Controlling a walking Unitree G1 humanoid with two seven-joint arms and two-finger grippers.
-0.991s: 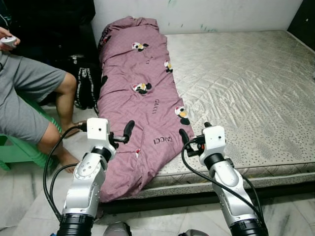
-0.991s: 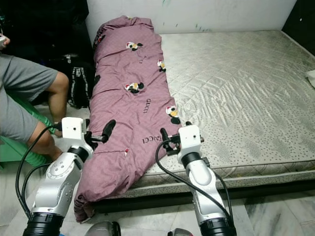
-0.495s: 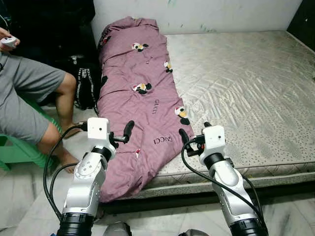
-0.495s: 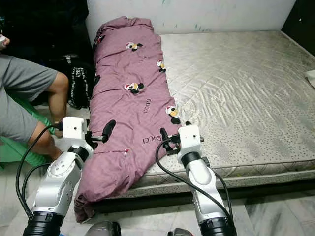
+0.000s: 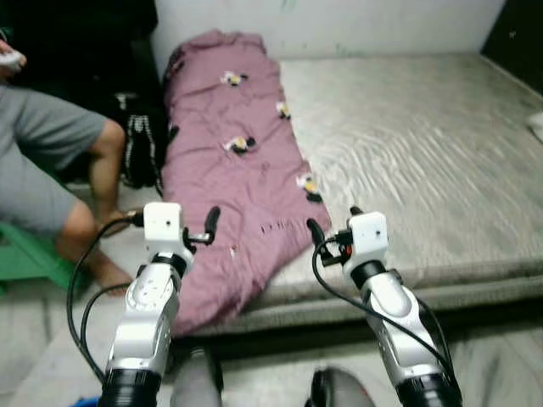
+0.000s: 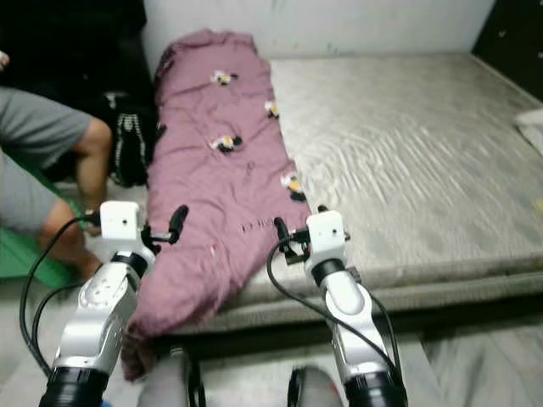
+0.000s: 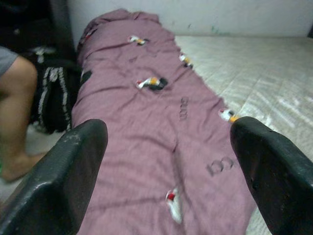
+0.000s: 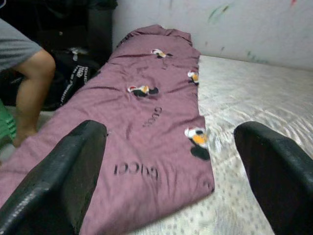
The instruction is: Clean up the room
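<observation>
A mauve quilt (image 5: 229, 178) printed with small cartoon figures and dark lettering lies as one long, rumpled strip on the left side of a bare grey mattress (image 5: 424, 153). Its long axis runs from the white wall (image 5: 339, 21) at the far end toward the robot, the far end bunched against the wall, the near end narrowing and spilling over the mattress's front left corner toward the floor (image 5: 51, 339). The head views are blurred. The left gripper (image 7: 166, 161) hangs above the near part of the quilt, its fingers (image 7: 73, 166) spread wide and holding nothing. The right gripper (image 8: 171, 166) is held over the quilt's near right edge where it meets the mattress, its fingers (image 8: 73, 171) likewise wide apart and empty. To the left of the bed a person (image 5: 51, 161) in grey shorts sits on a green stool (image 5: 25, 259), with a black bag (image 5: 140, 153) between their leg and the quilt.
</observation>
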